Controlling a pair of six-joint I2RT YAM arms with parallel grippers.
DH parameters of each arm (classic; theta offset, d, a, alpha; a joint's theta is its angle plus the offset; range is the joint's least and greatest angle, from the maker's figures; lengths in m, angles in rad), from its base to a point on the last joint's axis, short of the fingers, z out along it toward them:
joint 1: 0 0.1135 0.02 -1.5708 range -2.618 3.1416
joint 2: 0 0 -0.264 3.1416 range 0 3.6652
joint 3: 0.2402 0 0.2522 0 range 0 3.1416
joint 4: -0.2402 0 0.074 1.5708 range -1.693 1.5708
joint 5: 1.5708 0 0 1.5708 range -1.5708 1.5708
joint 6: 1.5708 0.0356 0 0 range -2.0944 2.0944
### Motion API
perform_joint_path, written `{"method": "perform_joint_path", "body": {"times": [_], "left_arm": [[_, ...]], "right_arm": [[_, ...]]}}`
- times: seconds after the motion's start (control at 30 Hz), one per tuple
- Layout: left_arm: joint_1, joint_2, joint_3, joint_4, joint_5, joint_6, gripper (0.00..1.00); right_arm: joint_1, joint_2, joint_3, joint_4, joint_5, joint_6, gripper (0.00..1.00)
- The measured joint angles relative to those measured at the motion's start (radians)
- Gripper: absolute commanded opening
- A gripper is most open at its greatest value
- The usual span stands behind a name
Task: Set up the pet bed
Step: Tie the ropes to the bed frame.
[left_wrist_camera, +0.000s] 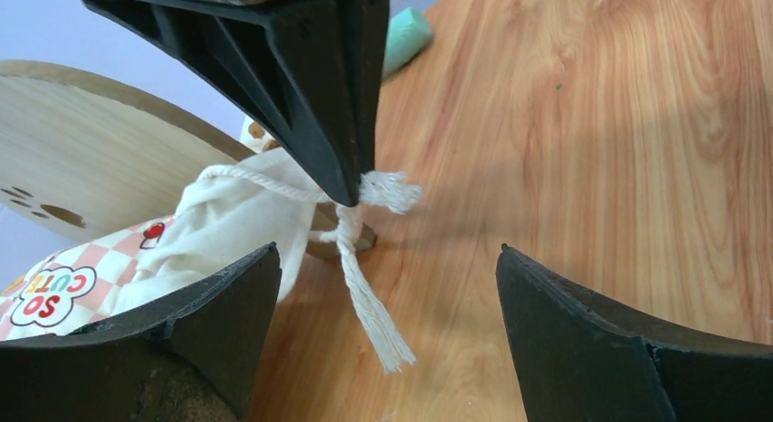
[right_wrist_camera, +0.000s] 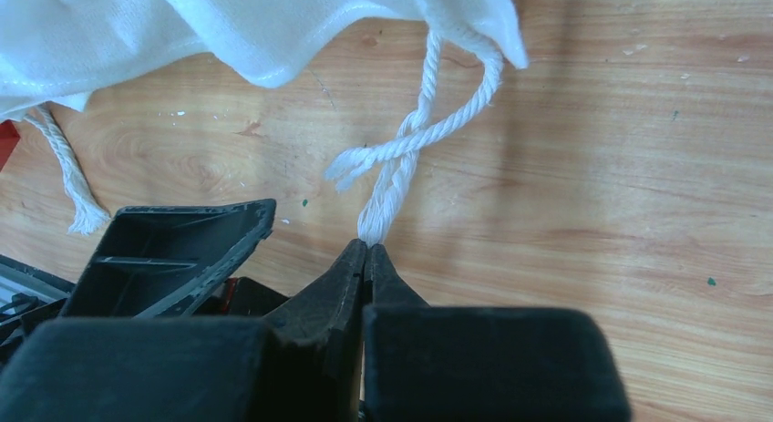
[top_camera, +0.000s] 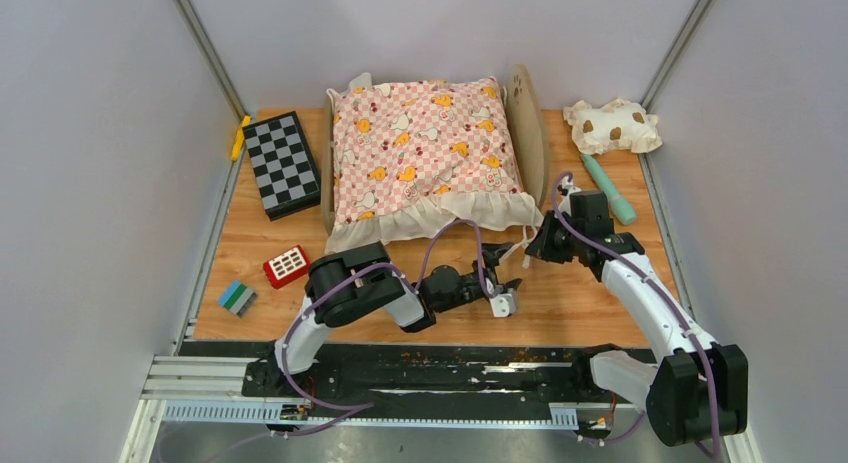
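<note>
Far-middle of the table (top_camera: 600, 313): pet bed (top_camera: 528, 133) sits against the back edge, headboard (top_camera: 522, 103) on its right end.

- Pink checkered cushion (top_camera: 425, 148) lies on the bed and hangs over its near side. Only the headboard and a strip of the left side rail (top_camera: 327, 193) show; the rest of the frame is covered.
- Right gripper (right_wrist_camera: 367, 253) is clamped on the cushion's white cord (right_wrist_camera: 428, 135) at the near-right corner of the bed. The frayed end sticks out past the fingertip.
- Left gripper (left_wrist_camera: 387, 262) has its fingers wide apart, low over the table just near of that cord, holding nothing. The right gripper's finger sits directly in its line to the cord.
- Second cord (right_wrist_camera: 64, 167) trails on the wood from under the ruffle, loose.
- Around: checkered box (top_camera: 281, 163) and yellow piece (top_camera: 240, 138) at the far-left corner. Red toy (top_camera: 287, 266) and blue-green block (top_camera: 238, 297) are near the left edge. Spotted pillow (top_camera: 612, 126) is in the far-right corner, with a teal stick (top_camera: 608, 188) along the right edge beside the right arm.
- Hard to read: the yellow piece is half cut off by the wall frame. Cables clutter the top view around the left gripper. The paw cutout is only partly visible from the left wrist.
</note>
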Motion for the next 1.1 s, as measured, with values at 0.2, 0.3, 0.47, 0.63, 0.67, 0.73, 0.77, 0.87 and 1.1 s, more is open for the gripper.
{"method": "perform_joint_path", "body": {"times": [0.2,0.3,0.47,0.63,0.67,0.73,0.77,0.87,1.1], "left_arm": [[0.014,0.022,0.003,0.001,-0.001,0.019,0.89],[0.022,0.034,0.02,0.001,0.003,0.018,0.88],[0.03,0.059,0.057,0.002,0.006,0.011,0.87],[0.034,0.1,0.113,0.003,0.006,0.003,0.85],[0.036,0.106,0.12,0.003,0.006,0.002,0.85],[0.042,0.114,0.13,0.003,0.01,-0.004,0.85],[0.045,0.116,0.134,0.004,0.012,-0.006,0.84],[0.056,0.123,0.147,0.009,0.023,-0.012,0.83],[0.08,0.137,0.179,0.01,0.045,-0.024,0.81]], "right_arm": [[0.0,0.013,0.0,-0.003,-0.017,-0.003,0.0],[0.0,0.016,0.0,-0.007,-0.021,-0.003,0.0],[0.0,0.018,0.0,-0.021,-0.024,-0.018,0.0],[0.0,0.018,0.0,-0.041,-0.024,-0.031,0.0],[0.0,0.018,0.0,-0.044,-0.024,-0.034,0.0],[0.0,0.018,0.0,-0.046,-0.024,-0.041,0.0],[0.0,0.018,0.0,-0.047,-0.024,-0.045,0.0],[0.0,0.017,0.0,-0.057,-0.024,-0.053,0.0],[0.0,0.016,0.0,-0.08,-0.023,-0.068,0.0]]}}
